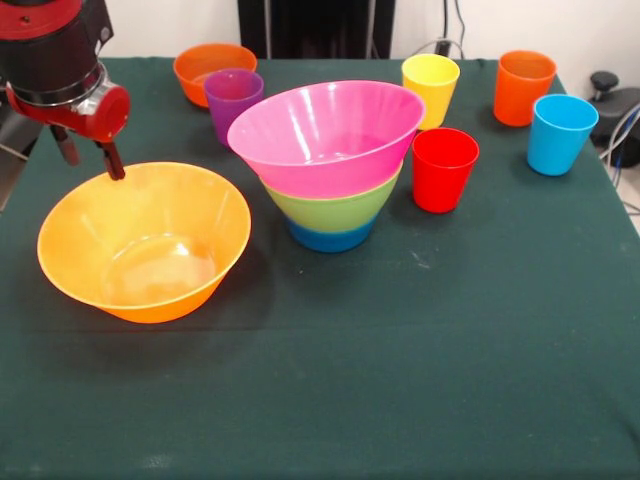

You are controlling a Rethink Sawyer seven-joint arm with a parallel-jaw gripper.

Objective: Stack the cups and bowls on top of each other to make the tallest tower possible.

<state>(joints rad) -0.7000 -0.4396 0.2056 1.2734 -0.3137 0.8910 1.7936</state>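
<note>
- Dark green cloth covers the table (400, 380), with a pale wall and black equipment behind its far edge.
- At the upper left, the red and black arm comes down; its gripper (90, 155) hangs at the far left rim of the large orange bowl (145, 245).
- One dark fingertip sits right at that rim, the other just outside it; whether the fingers pinch the rim or stand loose beside it, I cannot tell.
- That large orange bowl stands upright, its opening up, left of centre on the cloth.
- At the middle stands the tower (330, 165): a blue bowl (330, 238) at the bottom, a green bowl (335, 205) nested in it, and a pink bowl (325, 135) on top, wide and leaning slightly.
- A small orange bowl (210, 68) rests near the far edge, behind the purple cup.
- The purple cup (233, 100) stands upright just left of the pink bowl's rim.
- The yellow cup (432, 88) stands upright behind the pink bowl's right side, partly hidden by it.
- The red cup (444, 168) stands just right of the tower, close to the green bowl.
- The orange cup (523, 86) and the light blue cup (560, 133) stand near each other at the far right, both upright and open end up.
</note>
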